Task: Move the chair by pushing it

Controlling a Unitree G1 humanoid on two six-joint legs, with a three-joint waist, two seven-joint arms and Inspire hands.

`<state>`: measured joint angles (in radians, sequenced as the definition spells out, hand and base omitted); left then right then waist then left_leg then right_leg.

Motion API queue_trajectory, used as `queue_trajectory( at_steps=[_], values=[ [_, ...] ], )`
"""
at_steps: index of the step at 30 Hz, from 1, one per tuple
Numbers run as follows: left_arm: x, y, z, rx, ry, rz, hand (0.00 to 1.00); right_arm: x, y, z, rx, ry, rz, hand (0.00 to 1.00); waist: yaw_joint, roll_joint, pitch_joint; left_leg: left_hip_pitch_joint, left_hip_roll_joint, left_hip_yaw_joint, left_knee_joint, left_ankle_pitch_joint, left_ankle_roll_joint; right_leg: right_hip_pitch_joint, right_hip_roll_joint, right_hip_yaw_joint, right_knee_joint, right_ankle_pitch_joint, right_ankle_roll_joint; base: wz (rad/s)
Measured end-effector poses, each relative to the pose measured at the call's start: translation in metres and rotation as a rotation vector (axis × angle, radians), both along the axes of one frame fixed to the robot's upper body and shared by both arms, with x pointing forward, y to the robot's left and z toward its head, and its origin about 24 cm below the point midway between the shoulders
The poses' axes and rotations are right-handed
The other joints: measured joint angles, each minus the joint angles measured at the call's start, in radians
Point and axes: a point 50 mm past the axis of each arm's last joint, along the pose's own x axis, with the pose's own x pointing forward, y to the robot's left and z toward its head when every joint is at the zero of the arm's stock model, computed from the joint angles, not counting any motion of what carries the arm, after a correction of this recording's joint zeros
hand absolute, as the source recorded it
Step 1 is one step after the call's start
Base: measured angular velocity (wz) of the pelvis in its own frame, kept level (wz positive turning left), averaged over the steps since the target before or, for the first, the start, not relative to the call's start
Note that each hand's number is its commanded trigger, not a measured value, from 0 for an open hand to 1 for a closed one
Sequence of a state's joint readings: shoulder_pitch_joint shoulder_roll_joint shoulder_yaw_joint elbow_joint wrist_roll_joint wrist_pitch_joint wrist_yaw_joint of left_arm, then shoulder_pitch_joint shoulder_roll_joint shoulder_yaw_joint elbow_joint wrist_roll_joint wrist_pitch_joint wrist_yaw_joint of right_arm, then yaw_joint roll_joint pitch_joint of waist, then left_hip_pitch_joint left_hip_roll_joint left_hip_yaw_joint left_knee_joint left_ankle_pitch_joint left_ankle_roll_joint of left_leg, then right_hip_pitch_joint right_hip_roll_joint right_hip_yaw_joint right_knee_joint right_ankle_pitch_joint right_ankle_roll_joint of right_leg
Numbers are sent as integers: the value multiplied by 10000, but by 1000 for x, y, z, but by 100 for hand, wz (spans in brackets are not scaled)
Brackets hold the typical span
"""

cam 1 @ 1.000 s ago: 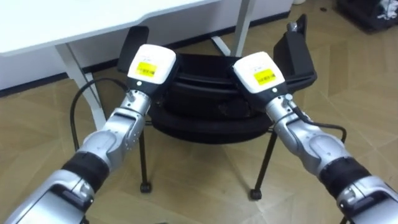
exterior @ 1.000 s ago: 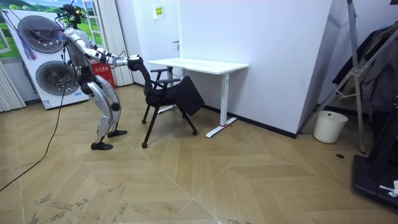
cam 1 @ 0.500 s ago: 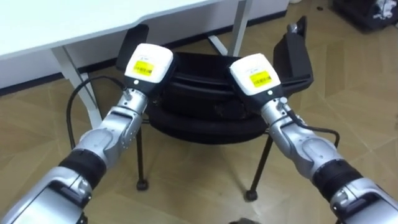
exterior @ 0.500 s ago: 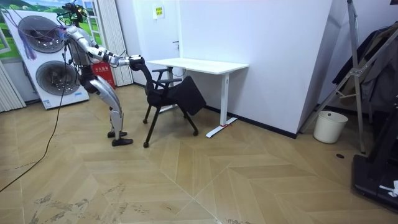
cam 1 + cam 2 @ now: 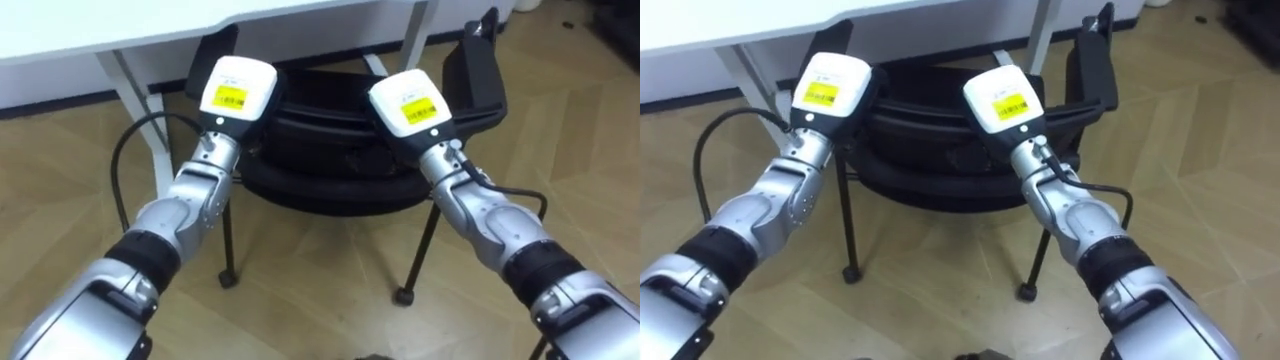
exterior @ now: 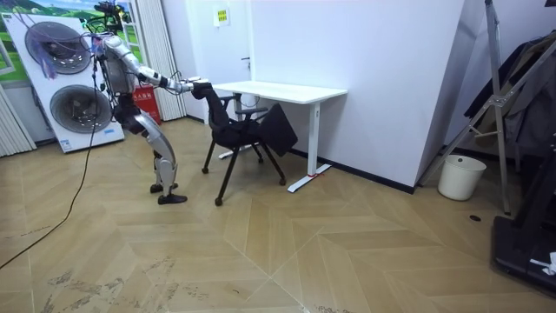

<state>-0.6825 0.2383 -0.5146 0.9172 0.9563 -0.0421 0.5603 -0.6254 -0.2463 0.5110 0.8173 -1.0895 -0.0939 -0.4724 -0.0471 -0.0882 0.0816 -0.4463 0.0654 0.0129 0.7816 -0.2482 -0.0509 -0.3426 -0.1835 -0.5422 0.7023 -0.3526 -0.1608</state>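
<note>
- Chair: black, with a curved backrest, two armrests and thin dark metal legs. It stands on the herringbone wooden floor with its back to the robot and its front at the near edge of the white desk. In the room view the chair is at the end of the desk on the room view's left. The robot stands just behind it, its torso about upright, with both arms stretched out to the top of the backrest.
- Waste bin: white and round. It sits on the floor by the wall on the room view's right, well apart from the chair.
- Right armrest: black pad, tilted up, beside the desk's leg.
- Left armrest: black pad, just under the desk's near edge.
- Left hand: its white back carries a yellow label. It lies on the backrest's top edge at the chair's left side. The fingers go over the far side of the backrest and are hidden, so whether they are spread or clamped on it cannot be told.
- Right hand: it has the same white back and yellow label. It lies on the backrest's top edge at the chair's right side. Its fingers are likewise hidden, so their state cannot be told.
- Near chair feet: two small dark leg tips, both resting on the floor.
</note>
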Motion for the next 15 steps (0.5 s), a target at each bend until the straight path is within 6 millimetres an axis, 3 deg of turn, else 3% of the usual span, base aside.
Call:
queue_trajectory(
  at_steps=[2,4,7,10,13,15],
  values=[
    [1,-1,1,8,-35,8,100,0,0,1,42,-10,-13,100,-30,-1,9,-338,257,275,698,119,177,197,-102,-496,264,-383,-83,68],
    [1,-2,1,-1,-39,48,100,0,0,0,30,40,-34,100,-25,-1,31,-450,411,369,1291,125,178,481,-105,-856,374,-663,-59,64],
    [-3,-3,-4,-150,-48,209,100,1,-1,1,-51,12,2,100,141,-8,88,-228,457,648,969,62,167,823,-157,-1225,412,-984,-60,44],
    [-1,-4,1,-314,-287,267,100,4,0,7,-295,-201,130,100,283,31,72,-262,438,1148,40,70,154,841,-119,-1259,268,-1161,239,33],
    [-4,-2,-2,-552,-252,478,100,5,2,8,-500,-245,227,100,562,150,82,-555,164,1558,-1006,194,159,1109,-77,-1447,245,-1381,664,12],
    [-8,-2,-9,-672,-83,577,100,4,-1,5,-730,-142,269,100,810,166,78,-648,-289,1945,-1963,550,365,1431,-79,-1457,215,-1565,985,2]
  ],
)
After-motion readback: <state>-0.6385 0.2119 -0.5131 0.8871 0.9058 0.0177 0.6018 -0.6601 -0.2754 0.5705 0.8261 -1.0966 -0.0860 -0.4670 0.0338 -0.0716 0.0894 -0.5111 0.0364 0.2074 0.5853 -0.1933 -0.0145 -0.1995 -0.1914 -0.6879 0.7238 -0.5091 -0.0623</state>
